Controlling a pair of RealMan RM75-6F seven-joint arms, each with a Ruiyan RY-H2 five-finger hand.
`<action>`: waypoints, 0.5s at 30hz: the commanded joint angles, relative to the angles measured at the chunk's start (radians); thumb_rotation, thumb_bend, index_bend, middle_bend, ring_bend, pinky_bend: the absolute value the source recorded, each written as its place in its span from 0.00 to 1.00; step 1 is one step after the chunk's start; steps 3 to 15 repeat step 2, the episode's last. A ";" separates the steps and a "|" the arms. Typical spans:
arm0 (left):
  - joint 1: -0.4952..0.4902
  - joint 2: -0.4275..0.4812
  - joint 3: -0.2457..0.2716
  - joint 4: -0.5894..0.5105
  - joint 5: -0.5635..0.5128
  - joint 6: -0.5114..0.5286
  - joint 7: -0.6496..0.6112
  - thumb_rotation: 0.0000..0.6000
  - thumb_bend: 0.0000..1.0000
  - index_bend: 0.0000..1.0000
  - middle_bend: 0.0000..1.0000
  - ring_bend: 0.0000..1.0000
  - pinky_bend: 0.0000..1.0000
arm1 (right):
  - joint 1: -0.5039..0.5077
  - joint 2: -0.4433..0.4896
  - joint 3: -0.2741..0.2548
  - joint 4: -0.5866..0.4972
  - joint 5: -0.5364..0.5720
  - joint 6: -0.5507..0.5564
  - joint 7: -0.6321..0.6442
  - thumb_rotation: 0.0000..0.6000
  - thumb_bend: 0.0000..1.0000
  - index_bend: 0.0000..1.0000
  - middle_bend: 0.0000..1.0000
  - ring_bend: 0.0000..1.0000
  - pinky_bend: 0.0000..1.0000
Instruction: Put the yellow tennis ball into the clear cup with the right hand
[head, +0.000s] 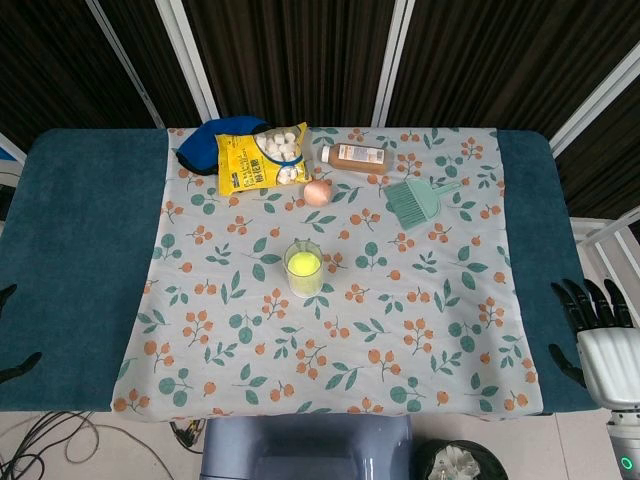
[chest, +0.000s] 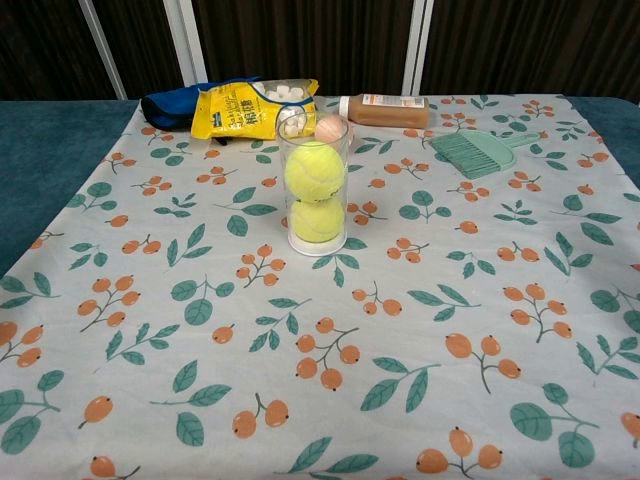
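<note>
Head view: the table (head: 85, 250), teal with a floral cloth (head: 240, 330) over its middle, carries one yellow snack bag (head: 262, 157) lying partly on a blue cloth item (head: 203, 141), one brown bottle (head: 355, 156) on its side, one egg (head: 317, 192) just below the bag, and one green hand brush (head: 415, 199) right of the egg. The clear cup (head: 303, 268) stands upright near the centre, well apart from all of these, with a yellow tennis ball (head: 303, 265) inside it. The right hand (head: 600, 340) sits past the table's right front corner, back upward, dark fingers (head: 585, 300) spread apart and holding nothing. At the left edge a few dark fingertips of the left hand (head: 12, 365) show; whether they grip anything cannot be told.

Chest view: the cup holds two tennis balls stacked, one on the other. The egg stands just behind the cup. No hand shows here.
</note>
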 joint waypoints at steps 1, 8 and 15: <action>0.001 0.001 0.001 0.000 0.004 0.003 -0.001 1.00 0.00 0.13 0.00 0.00 0.05 | -0.021 -0.019 -0.004 0.016 -0.028 -0.009 0.000 1.00 0.34 0.12 0.15 0.09 0.00; 0.001 0.001 0.001 0.001 0.004 0.004 -0.002 1.00 0.00 0.13 0.00 0.00 0.05 | -0.025 -0.024 -0.001 0.018 -0.033 -0.012 -0.002 1.00 0.34 0.12 0.15 0.09 0.00; 0.001 0.001 0.001 0.001 0.004 0.004 -0.002 1.00 0.00 0.13 0.00 0.00 0.05 | -0.025 -0.024 -0.001 0.018 -0.033 -0.012 -0.002 1.00 0.34 0.12 0.15 0.09 0.00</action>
